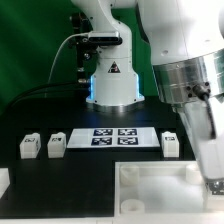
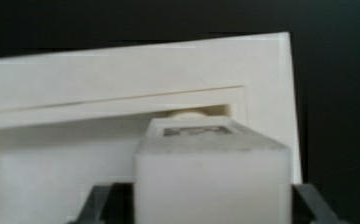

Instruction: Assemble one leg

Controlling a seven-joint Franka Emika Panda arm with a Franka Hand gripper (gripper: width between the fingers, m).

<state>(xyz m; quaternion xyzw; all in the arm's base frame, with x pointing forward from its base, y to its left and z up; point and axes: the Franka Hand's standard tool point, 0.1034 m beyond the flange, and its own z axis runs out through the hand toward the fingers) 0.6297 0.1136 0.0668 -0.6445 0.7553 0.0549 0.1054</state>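
Right up close, the hand (image 2: 202, 205) is clamped on a leg (image 2: 209, 160), right at the white panel (image 2: 124, 75). Three more legs (image 1: 56, 144) sit apart on the table (image 1: 90, 170).

White marker board (image 1: 110, 138) bears black-and-white tags; legs (image 1: 29, 146) white; panel (image 1: 150, 180) white; table (image 1: 60, 175) black.

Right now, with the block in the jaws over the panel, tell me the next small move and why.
Probably opening the gripper to let go of the leg. In the wrist view the leg sits clamped between the fingers, its tip at the round socket in the white panel, seemingly lined up. Whether it already touches cannot be told.
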